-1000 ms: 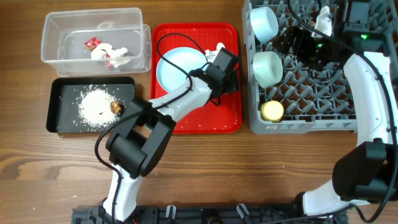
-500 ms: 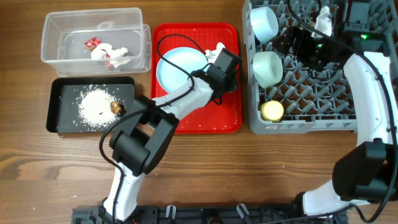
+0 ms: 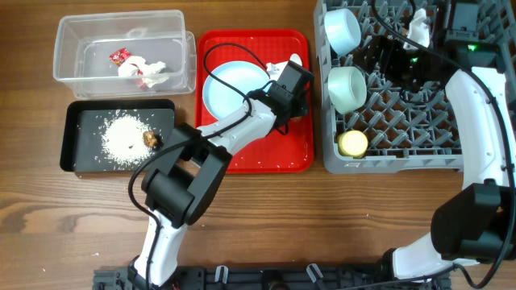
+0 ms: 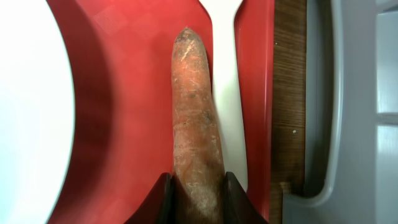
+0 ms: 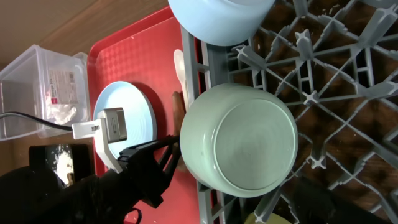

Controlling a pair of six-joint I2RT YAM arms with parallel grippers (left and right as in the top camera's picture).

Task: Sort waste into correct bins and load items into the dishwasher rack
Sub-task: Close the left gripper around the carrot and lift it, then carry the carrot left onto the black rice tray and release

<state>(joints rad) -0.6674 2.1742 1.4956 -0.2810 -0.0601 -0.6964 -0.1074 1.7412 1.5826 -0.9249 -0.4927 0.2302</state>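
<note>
My left gripper (image 4: 198, 194) is shut on the thick end of the orange-brown carrot stick (image 4: 196, 112), low over the red tray's right side (image 3: 292, 76). The white spoon (image 4: 227, 93) lies just right of the carrot. The light-blue plate (image 3: 230, 84) lies on the tray to the left. Two pale bowls (image 3: 343, 31) (image 3: 347, 87) and the yellow cup (image 3: 353, 143) sit in the grey rack (image 3: 403, 137). My right gripper (image 3: 387, 55) hovers over the rack's back; its fingers are unclear. The clear tub (image 3: 81, 40) holds the red wrapper (image 3: 121, 55) and the tissue (image 3: 149, 72).
The black tray (image 3: 76, 137) holds rice crumbs (image 3: 122, 137) and a dark lump (image 3: 150, 138). The red tray (image 3: 266, 153) lies between the bins and the rack. The rack's wall stands close to the tray's right edge (image 4: 323, 124).
My left gripper has shifted slightly on the red tray with the carrot in it; the spoon's head now shows beyond it. The right arm has not moved.
</note>
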